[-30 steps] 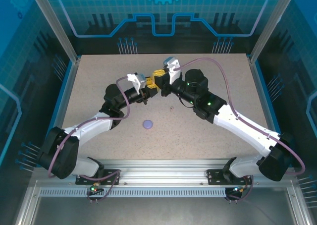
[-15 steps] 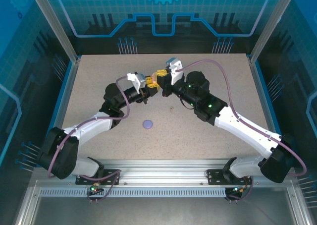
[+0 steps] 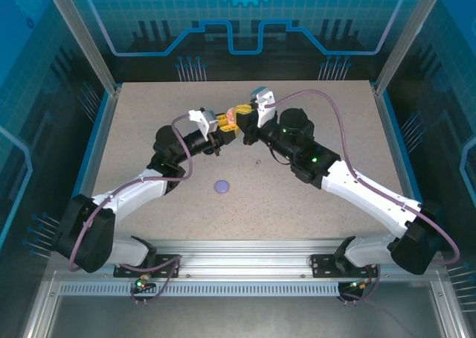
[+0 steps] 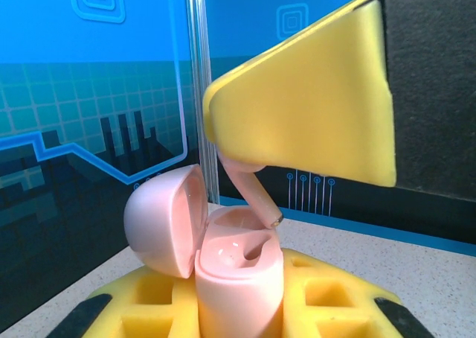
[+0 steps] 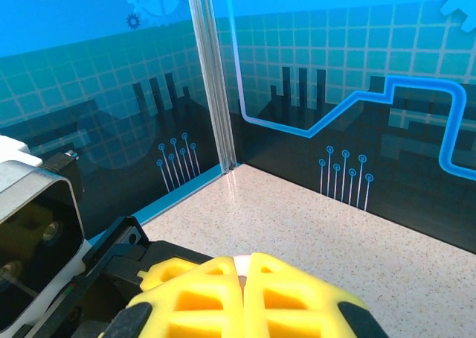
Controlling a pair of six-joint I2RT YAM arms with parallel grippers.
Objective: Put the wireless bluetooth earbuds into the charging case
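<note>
Earbud (image 4: 251,187), pink: head pinched in the right tool (image 5: 243,278), which is closed on it. Long axis slanted, stem pointing down and toward the case (image 4: 238,278), tip at its rim.
Case, pink: upright, clamped in the closed left tool (image 3: 225,127); lid (image 4: 163,222) swung open.
Lilac case (image 3: 222,186): flat on the bench (image 3: 312,211), well apart.

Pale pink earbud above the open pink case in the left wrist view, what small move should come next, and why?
Probably lower the right gripper a little, along the stem's slant. It is shut on the pale pink stemmed earbud, whose stem tip hangs just over a socket in the open rounded pink charging case, which the left gripper holds upright.
</note>
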